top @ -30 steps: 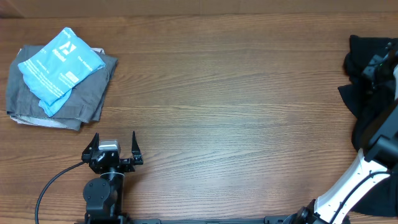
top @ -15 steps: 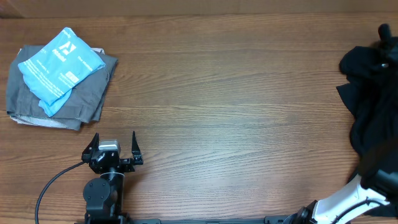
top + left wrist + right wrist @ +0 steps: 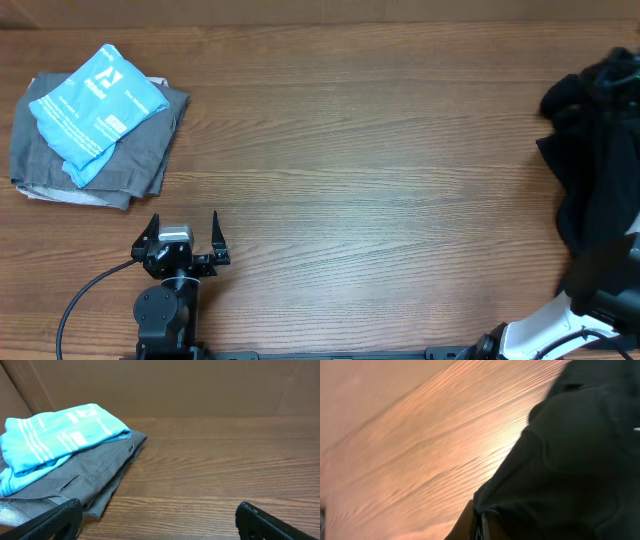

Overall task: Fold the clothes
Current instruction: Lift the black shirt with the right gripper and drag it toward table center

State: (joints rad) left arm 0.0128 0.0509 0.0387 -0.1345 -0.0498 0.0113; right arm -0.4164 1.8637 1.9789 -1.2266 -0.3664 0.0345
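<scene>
Overhead, a black shirt [image 3: 598,160] sits bunched at the far right edge of the table [image 3: 380,150], its crumpled top near the back and the rest spreading toward the front. The right arm [image 3: 548,335] rises from the front right corner, and its white link runs in over the cloth. The right gripper has its jaws closed on the shirt. In the right wrist view the black cloth [image 3: 570,455] fills the frame close to the camera, with tilted wood grain beside it. The left gripper [image 3: 184,222] hovers at the front left, pointing toward the back, its jaws spread wide and holding nothing. Ahead of those jaws and slightly left lie a folded grey garment [image 3: 95,477] and a light-blue item [image 3: 55,435] on top of it, well apart from the shirt.
</scene>
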